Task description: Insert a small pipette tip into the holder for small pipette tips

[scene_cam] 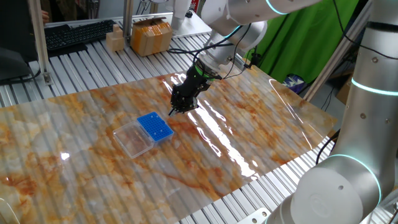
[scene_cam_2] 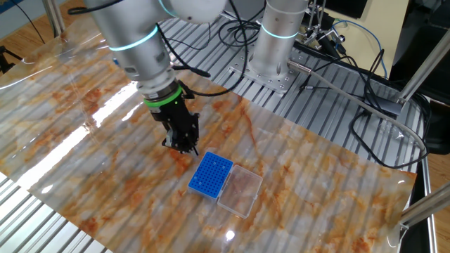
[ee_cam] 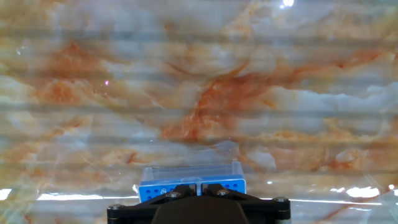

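The gripper (scene_cam: 175, 111) is hanging just above the marbled table (scene_cam: 249, 124) at centre frame in one fixed view, tilting down toward the lower left; its black fingers are sitting pressed together, with no gap showing between them; a thin pale sliver seems to be poking from the tips there, but whether that is the tip is too small to tell. The rack (scene_cam: 154, 127) is lying just left of and below the gripper, apart from it, with a clear tray (scene_cam: 132, 140) touching its lower-left side. In the other fixed view the gripper (scene_cam_2: 190, 148) is sitting just up-left of the rack (scene_cam_2: 211, 176); the tray (scene_cam_2: 240, 191) is lying to the rack's right. In the hand view the hand's black body is cutting off the lower edge, with the closed fingertips showing in front of the rack; only the rack's (ee_cam: 155, 188) upper strip and the tray's (ee_cam: 193, 167) rim are peeking above it.
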Controlling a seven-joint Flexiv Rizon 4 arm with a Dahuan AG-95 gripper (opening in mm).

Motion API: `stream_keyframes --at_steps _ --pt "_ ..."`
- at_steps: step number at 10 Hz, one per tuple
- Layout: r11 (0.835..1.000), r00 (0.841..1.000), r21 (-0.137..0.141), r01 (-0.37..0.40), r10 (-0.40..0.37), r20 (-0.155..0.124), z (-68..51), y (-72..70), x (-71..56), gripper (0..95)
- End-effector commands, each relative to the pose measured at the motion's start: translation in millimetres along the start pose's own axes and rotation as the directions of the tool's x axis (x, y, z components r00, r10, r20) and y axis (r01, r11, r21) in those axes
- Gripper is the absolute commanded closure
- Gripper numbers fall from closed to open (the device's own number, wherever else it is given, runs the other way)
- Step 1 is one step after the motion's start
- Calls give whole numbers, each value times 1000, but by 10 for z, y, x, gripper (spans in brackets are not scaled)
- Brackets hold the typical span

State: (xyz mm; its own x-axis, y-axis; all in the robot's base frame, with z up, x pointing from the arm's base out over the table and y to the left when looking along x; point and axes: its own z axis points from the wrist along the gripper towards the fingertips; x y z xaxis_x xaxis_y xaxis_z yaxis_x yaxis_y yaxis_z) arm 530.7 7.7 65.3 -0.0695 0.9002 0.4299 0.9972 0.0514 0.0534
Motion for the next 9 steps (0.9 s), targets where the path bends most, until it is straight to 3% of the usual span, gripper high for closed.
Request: stream_keyframes --at_steps 1,9 --pt "1000 1000 -6 3 -3 30 -8 -12 17 950" --pt "1000 987 -19 -6 9 158 25 -19 130 950"
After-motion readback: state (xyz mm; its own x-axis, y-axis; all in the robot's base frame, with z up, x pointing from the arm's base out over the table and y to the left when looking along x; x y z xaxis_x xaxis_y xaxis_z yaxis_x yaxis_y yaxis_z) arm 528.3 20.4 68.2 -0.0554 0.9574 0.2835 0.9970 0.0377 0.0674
